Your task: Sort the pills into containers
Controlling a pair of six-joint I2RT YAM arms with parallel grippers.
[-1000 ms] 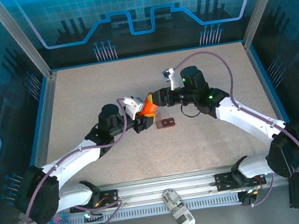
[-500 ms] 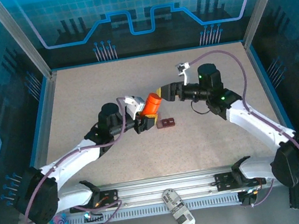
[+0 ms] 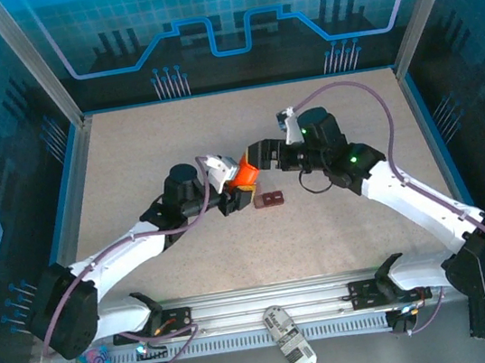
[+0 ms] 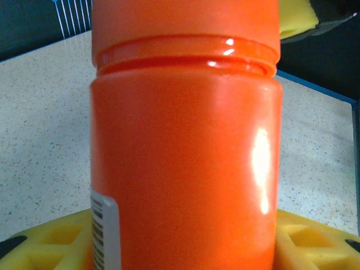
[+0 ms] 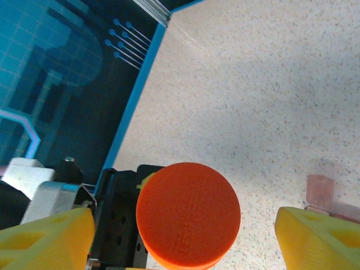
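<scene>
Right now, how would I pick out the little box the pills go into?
Look to the middle of the speckled beige table, where a bright orange bottle is held off the surface. Just right of it, slightly nearer the arms' bases, lies the box. It is small, flat and dark maroon with two square cells, unlike the tall, bright bottle.

The 2 arms crowd the middle of the table [image 3: 154, 140]. There the orange bottle [image 3: 243, 176] sits clamped in the left gripper [image 3: 233, 192]. The right gripper [image 3: 255, 156] faces its cap [image 5: 188, 214], fingers [image 5: 45, 236] spread, leaving a gap on each side. The maroon container lies just beside the bottle, toward the bases. The far strip and both side margins lie bare.
</scene>
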